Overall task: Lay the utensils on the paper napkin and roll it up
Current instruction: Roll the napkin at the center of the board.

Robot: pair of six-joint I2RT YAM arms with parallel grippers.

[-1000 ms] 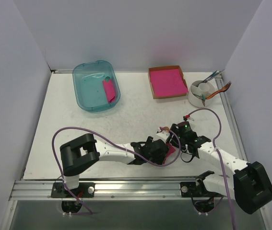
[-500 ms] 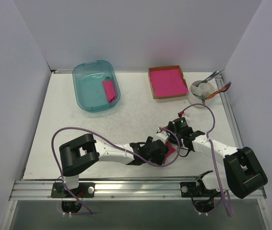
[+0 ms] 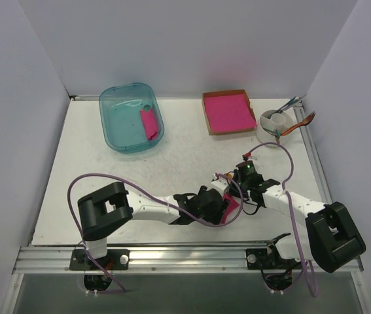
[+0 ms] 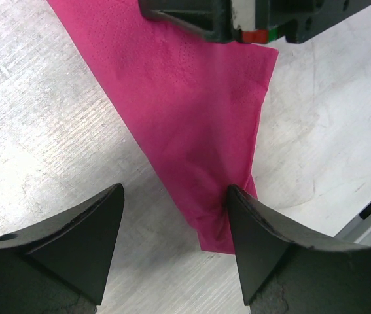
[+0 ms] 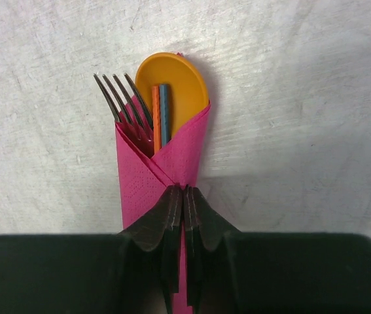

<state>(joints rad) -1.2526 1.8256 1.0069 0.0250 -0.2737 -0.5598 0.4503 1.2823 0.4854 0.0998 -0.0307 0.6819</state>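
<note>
The pink paper napkin [image 5: 152, 176] lies rolled thin near the front edge of the table [image 3: 93, 170], with the fork [image 5: 116, 95] and orange spoon [image 5: 178, 75] poking out. The right gripper [image 5: 184, 203] pinches it. The left gripper [image 4: 173, 196] has its fingers spread.

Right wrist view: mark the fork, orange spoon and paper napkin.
fork [image 5: 131, 111], right wrist view, on the tines
orange spoon [image 5: 186, 88], right wrist view, on the round bowl
paper napkin [image 5: 142, 183], right wrist view, on the wrapped front fold
</note>
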